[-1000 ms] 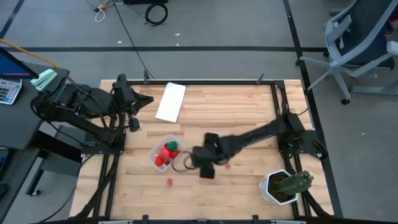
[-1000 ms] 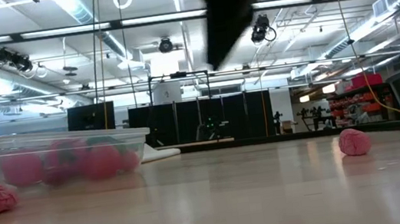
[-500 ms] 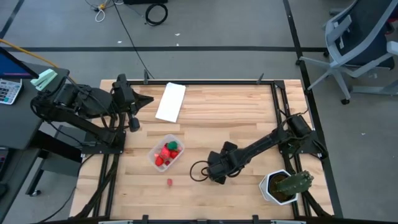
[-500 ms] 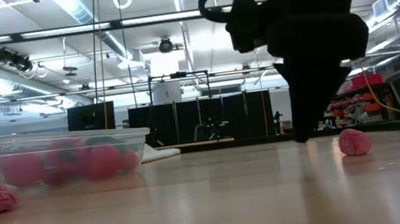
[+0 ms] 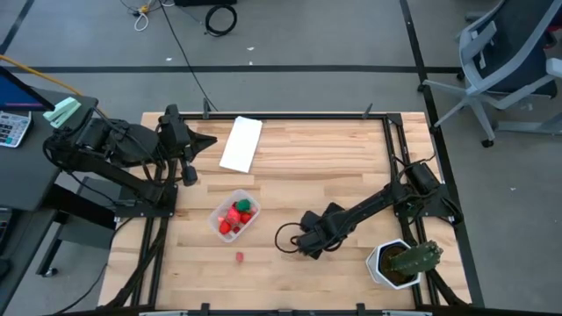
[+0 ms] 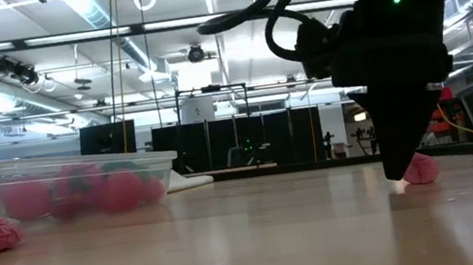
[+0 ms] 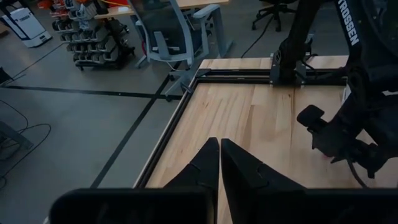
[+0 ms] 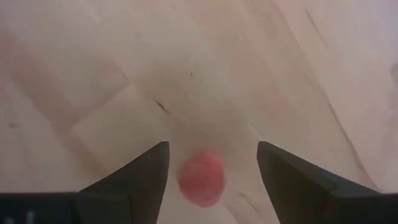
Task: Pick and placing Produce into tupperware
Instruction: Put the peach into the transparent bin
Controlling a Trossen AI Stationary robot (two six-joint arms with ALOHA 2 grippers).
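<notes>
Right tool (image 8: 211,163) is down low over the counter (image 5: 351,167), fingers spread wide and straddling a loose pink piece (image 8: 201,177); nothing gripped yet, looks like pre-grasp alignment so the jaws can close on it from both sides. In the low view the tool's tip sits just beside that piece (image 6: 421,168), close to the wood. The piece is roundish, so no clear long axis and no pointing direction I'd trust; approach angle shouldn't matter much, but a round toy may roll or squirt out if the fingers close off-centre. Tupperware (image 5: 234,216) is toward the left of mid-counter, well apart from the right tool, upright, open top, already holding several red pieces plus the green one (image 5: 241,205); its long axis runs diagonally in the high view. One more red piece (image 5: 239,257) lies on the wood near the box, outside it, toward the front edge. Left tool (image 7: 219,165) is parked over the counter's left edge, fingers pressed together, holding nothing. White panel (image 5: 241,144) and potted cactus (image 5: 408,262) aren't involved.
</notes>
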